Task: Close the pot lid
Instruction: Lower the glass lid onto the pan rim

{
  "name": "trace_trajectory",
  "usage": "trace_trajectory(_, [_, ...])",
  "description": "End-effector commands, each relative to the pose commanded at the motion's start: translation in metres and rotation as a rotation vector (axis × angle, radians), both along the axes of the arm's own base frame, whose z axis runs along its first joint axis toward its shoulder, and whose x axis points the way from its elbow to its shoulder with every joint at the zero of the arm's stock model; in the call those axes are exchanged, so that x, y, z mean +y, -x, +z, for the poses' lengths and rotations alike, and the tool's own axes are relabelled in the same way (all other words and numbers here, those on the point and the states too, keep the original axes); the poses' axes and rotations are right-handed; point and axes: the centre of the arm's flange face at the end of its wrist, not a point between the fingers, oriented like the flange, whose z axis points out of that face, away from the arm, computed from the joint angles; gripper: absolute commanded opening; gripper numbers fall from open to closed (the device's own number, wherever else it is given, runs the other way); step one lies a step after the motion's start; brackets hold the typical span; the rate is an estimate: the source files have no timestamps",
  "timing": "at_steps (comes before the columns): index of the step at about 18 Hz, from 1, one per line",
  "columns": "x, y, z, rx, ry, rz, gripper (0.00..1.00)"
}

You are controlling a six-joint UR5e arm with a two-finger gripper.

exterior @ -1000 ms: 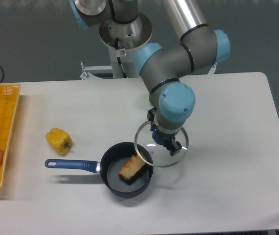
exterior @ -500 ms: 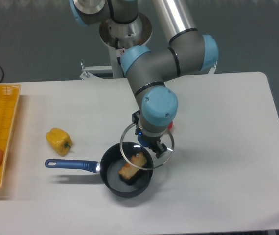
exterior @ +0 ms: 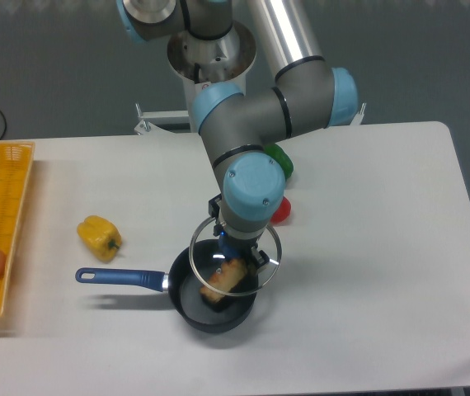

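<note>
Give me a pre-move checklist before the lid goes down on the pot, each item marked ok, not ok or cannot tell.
1. Grip on the pot lid: the gripper holds it by its knob. Ok.
2. Lid centred over the pot: it sits offset up and to the right of the rim. Not ok.
3. Lid level: it looks slightly tilted, though this view does not settle it. Cannot tell.
4. Food below the pot's rim: height unclear from above. Cannot tell.
5. Pot handle clear of the arm: it points left, unobstructed. Ok.
6. Yellow pepper away from the pot. Ok.
</note>
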Motion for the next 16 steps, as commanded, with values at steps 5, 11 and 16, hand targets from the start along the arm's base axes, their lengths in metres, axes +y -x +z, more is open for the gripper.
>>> trace_trajectory(5, [0.009,-0.004,-0.005,0.0,0.009,0.013,0.62])
trace_trajectory(11, [0.025,-0.014,-0.007,0.006,0.01,0.019,0.63])
trace_trajectory(16, [0.031,-0.017,-0.009,0.006,0.01,0.022,0.62])
